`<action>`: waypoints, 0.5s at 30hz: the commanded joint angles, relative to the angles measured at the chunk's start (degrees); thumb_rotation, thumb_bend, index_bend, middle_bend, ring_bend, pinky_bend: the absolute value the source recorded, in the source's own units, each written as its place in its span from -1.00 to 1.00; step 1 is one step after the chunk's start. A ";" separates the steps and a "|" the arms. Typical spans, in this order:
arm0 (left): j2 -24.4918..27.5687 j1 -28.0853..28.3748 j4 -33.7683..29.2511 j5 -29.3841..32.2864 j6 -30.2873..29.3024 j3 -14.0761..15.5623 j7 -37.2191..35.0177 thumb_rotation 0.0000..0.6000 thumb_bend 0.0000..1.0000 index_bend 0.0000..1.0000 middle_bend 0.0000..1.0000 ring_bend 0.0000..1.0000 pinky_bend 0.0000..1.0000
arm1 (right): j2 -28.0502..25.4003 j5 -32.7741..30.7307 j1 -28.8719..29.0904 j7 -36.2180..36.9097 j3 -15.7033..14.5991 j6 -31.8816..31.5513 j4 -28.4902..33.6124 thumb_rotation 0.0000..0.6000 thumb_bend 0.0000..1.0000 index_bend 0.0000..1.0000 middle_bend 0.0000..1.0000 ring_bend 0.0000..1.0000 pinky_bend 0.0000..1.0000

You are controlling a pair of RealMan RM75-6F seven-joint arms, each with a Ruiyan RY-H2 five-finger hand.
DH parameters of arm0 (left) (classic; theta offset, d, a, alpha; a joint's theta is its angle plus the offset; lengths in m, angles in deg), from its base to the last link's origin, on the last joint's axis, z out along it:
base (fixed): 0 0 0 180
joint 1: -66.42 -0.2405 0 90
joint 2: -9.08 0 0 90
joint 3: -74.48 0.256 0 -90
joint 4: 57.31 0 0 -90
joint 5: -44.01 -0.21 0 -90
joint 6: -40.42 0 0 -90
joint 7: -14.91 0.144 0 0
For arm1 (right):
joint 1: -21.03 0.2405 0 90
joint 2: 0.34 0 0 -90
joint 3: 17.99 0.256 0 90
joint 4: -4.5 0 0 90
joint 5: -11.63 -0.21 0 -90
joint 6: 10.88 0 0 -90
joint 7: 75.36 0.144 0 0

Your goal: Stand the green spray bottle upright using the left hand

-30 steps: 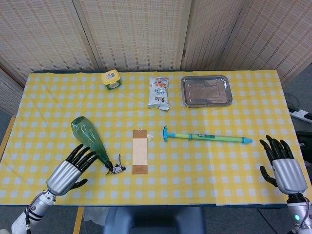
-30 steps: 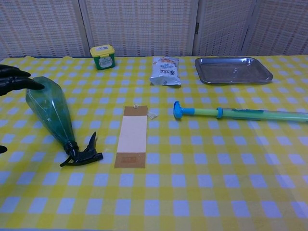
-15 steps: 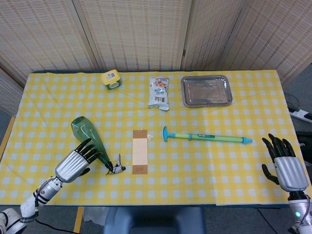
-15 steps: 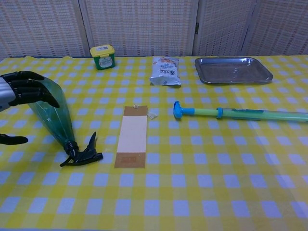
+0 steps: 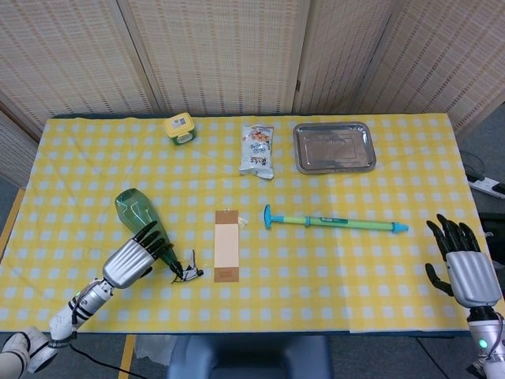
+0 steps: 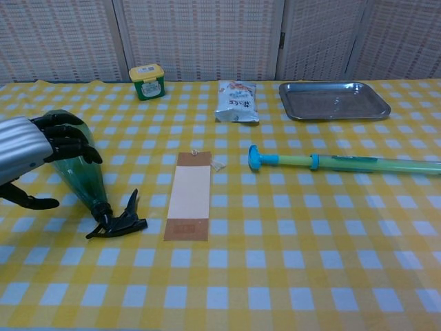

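While you close in: your left hand (image 5: 134, 259) has moved forward over the last second, from beside the green spray bottle (image 5: 143, 221) to over its body.
left hand: fingers (image 6: 69, 141) now drape across the bottle's mid-section, thumb (image 6: 31, 201) low on the near side. Not clenched yet; you have contact at most, not a grasp, and nothing is lifted.
bottle: still lying on its side on the bench (image 5: 379, 260), left-front area, fat base pointing away from you, black trigger head (image 6: 118, 222) toward the near edge. It hasn't shifted across the frames.
right hand: your right hand (image 5: 464, 268) has drifted slightly forward and to the right, fingers spread, holding nothing. Out of play.
neighbours: brown card (image 5: 226, 245) just beside the trigger head; blue-green stick (image 5: 335, 223) further right; well apart at the back are the snack pouch (image 5: 257, 150), steel tray (image 5: 334, 146) and yellow tub (image 5: 179, 127).
meaning: reach looks done, so my read is the wrap comes next.
risk: tapered body, likely slick; grip too near the neck and it may slide as you tip it onto its base.
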 commanded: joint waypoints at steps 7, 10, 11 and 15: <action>-4.85 1.87 7.05 -0.55 -1.09 2.29 -1.33 1.00 -0.59 -0.34 -0.20 -0.44 -0.70 | -0.58 -0.17 -0.30 1.28 0.22 -0.36 -0.21 1.00 -0.10 -1.00 -1.00 -1.00 -1.00; -5.80 2.43 8.49 -1.02 -2.27 2.86 -1.58 1.00 -0.59 -0.34 -0.18 -0.42 -0.69 | -0.76 -0.12 -0.35 1.44 0.13 -0.34 -0.01 1.00 -0.10 -1.00 -1.00 -1.00 -1.00; -6.05 2.64 8.95 -1.02 -2.20 3.03 -1.73 1.00 -0.59 -0.34 -0.17 -0.42 -0.69 | -0.83 0.01 -0.40 1.47 0.10 -0.46 0.10 1.00 -0.10 -1.00 -1.00 -1.00 -1.00; -6.94 3.23 10.77 -0.57 -1.82 3.56 -2.70 1.00 -0.59 -0.33 -0.14 -0.39 -0.69 | -1.07 0.47 -0.77 1.61 0.05 -1.35 0.33 1.00 -0.10 -1.00 -1.00 -1.00 -1.00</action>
